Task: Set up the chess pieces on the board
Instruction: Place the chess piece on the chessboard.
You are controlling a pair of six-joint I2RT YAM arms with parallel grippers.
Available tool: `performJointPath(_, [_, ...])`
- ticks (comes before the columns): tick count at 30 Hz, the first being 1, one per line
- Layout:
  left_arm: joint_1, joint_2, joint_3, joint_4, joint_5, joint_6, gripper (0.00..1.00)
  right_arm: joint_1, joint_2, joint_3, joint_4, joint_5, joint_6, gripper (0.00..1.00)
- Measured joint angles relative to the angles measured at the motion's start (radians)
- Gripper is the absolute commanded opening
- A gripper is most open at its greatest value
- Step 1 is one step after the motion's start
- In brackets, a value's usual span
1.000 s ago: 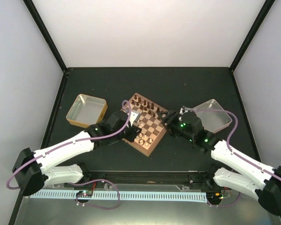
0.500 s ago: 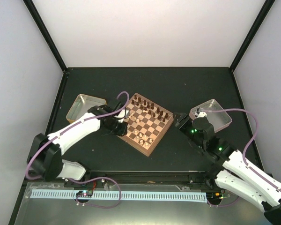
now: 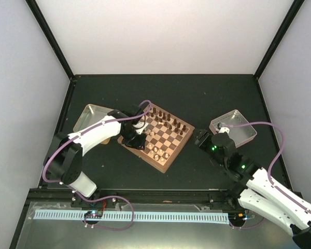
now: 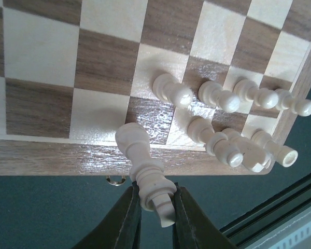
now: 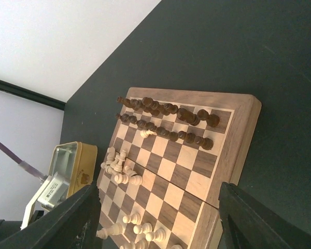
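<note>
the square wooden chessboard of brown and tan checks [image 3: 170,136] lies turned corner-on in the middle of the black table top [image 3: 212,93]. bare table runs wide behind it up to the white back wall, and an open strip lies between its right edge and the right gripper [image 3: 199,137]. two metal trays sit at the sides: a gold rectangular tray [image 3: 88,116] just left of the board, partly under the left arm, and a silver rectangular tray [image 3: 238,129] well apart on the right.

the left gripper [image 4: 154,207] is at the board's left edge, jaws clamped on one pale cream turned wooden piece [image 4: 142,161], whose far end hangs over the wooden rim beside a dark edge square. beyond it, seven pale pieces [image 4: 217,96] stand in two rows, four and three.

the right gripper hovers over bare table, jaws spread wide, holding nothing. its view shows two rows of dark brown pieces [image 5: 166,122] along the far edge, too crowded to count surely, a stray pale piece [image 5: 147,133] lying among them, and a toppled pale heap [image 5: 116,161] at the edge nearest the gold tray.
</note>
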Motion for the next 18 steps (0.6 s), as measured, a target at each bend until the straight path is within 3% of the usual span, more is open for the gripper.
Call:
performJointPath(5, [0.000, 0.024, 0.000, -0.019, 0.022, 0.012, 0.04, 0.000, 0.000, 0.000, -0.001, -0.001, 0.000, 0.64])
performJointPath(13, [0.000, 0.053, 0.012, -0.034, 0.043, 0.036, 0.26, 0.000, 0.007, 0.000, 0.003, -0.017, 0.000, 0.63])
performJointPath(18, [0.000, 0.057, 0.017, -0.034, 0.042, 0.039, 0.29, 0.000, 0.024, 0.000, 0.008, -0.029, -0.001, 0.64])
